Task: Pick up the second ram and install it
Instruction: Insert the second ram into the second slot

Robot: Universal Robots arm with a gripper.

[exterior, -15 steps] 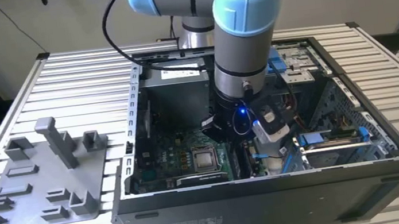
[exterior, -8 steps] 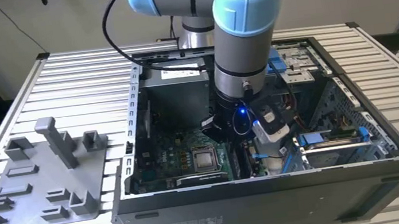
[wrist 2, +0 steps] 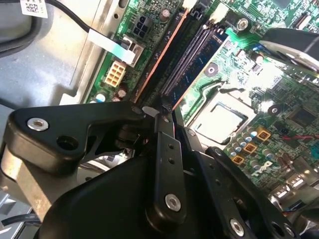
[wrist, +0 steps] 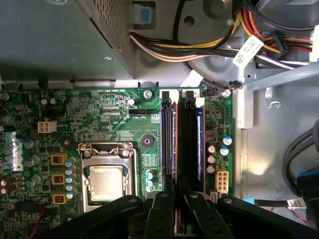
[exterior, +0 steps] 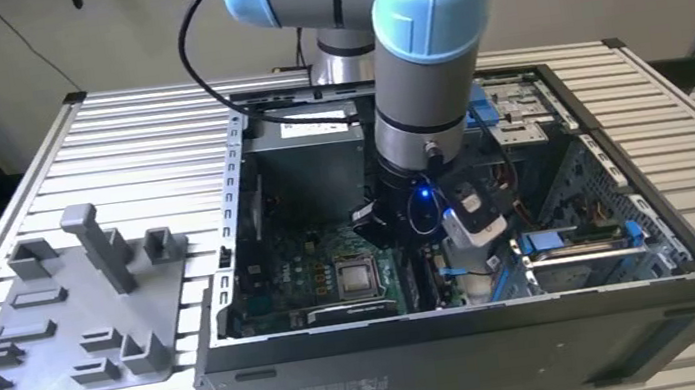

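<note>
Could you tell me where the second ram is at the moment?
In both wrist views the second ram stands on edge in the motherboard's memory slots, beside the processor socket, directly ahead of the gripper.

A slatted metal table carries an open black computer case and, toward the exterior view's left, a grey plastic fixture tray with an upright post

- Green motherboard with a silver processor
- Black gripper
- Grey arm with light blue caps
- Grey plastic tray, at 9 o'clock from the dark computer case
</note>
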